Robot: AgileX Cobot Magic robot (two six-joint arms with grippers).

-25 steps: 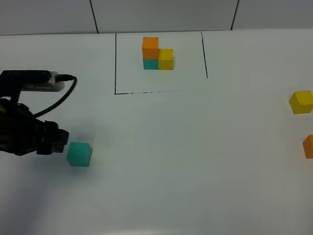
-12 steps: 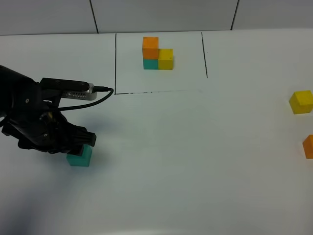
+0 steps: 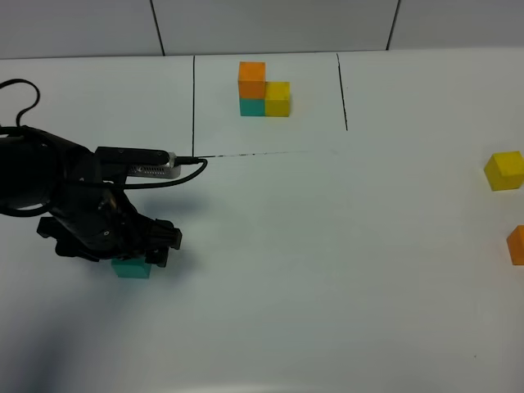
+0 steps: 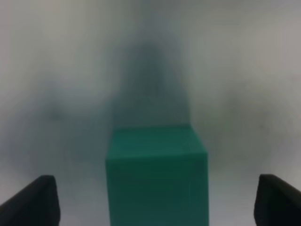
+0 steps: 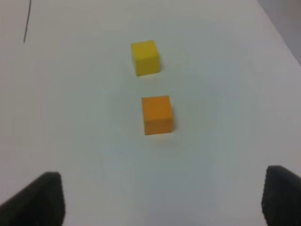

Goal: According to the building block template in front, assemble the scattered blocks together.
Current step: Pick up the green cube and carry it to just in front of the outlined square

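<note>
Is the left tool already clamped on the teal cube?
No: the left tool is open, and its fingers stand well clear of the teal cube on both sides.

Robot lab bench, plain white table (image 3: 327, 262), black drawn lines (image 3: 194, 106)

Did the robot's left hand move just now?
Yes. The left hand slid right, toward the black frame line, and now straddles the teal cube.
</note>
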